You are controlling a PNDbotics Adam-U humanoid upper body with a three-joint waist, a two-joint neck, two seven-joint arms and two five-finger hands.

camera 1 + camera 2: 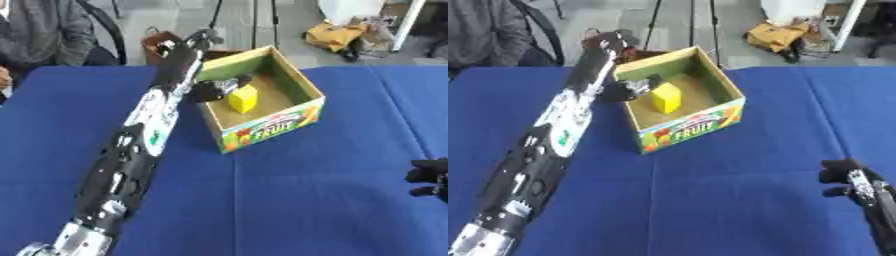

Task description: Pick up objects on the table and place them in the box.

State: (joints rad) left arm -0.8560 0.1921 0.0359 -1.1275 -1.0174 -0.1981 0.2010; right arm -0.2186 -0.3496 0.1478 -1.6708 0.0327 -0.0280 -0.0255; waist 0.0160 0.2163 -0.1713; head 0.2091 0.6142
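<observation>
A yellow block [244, 98] stands slightly tilted inside the open cardboard fruit box [302, 82], on the brown floor. My left arm stretches from the lower left up to the box. My left hand [213, 90] reaches over the box's left wall, open and not holding the block. My right hand [846, 176] hovers open over the lower right of the blue table, far from the box and holding nothing.
The blue cloth [289, 200] covers the table around the box. A person in grey sits at the far left edge. A brown bag and a yellow bag lie on the floor beyond the table.
</observation>
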